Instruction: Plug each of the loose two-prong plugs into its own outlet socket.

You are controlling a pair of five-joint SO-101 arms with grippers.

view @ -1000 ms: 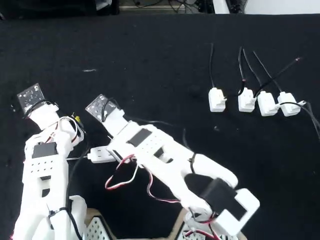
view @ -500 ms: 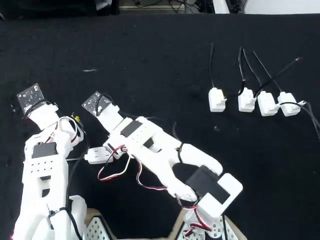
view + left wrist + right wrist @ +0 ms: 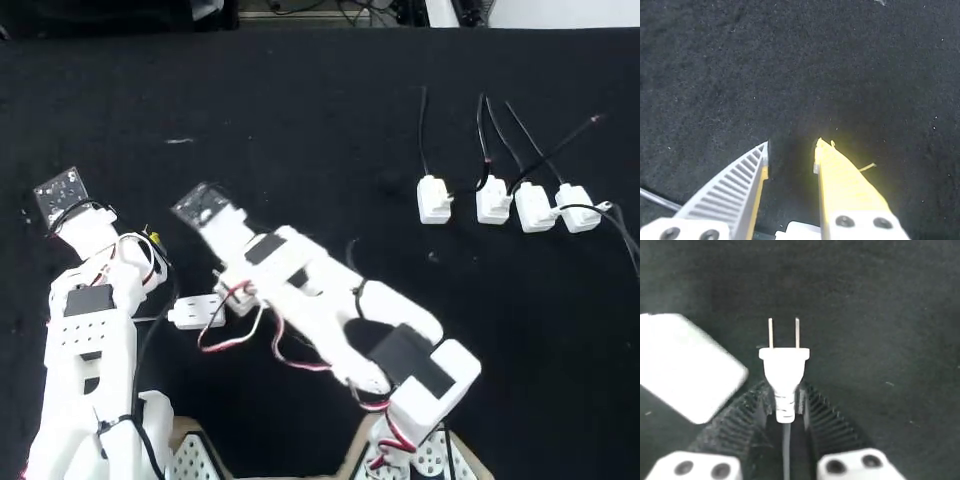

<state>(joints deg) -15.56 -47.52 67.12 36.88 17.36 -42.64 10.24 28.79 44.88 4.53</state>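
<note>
In clamped right end effector (image 3: 785, 389), 2-prong plug (image 3: 784, 362)

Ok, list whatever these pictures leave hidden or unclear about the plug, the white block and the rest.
White block: blurred in the right wrist view, slots unreadable.
The plug cord: sunk between the fingers of the right gripper, cut by the right wrist view's edge.
White piece: cut off by the left wrist view's edge.
Four white pieces: high view, too small to identify.
</note>
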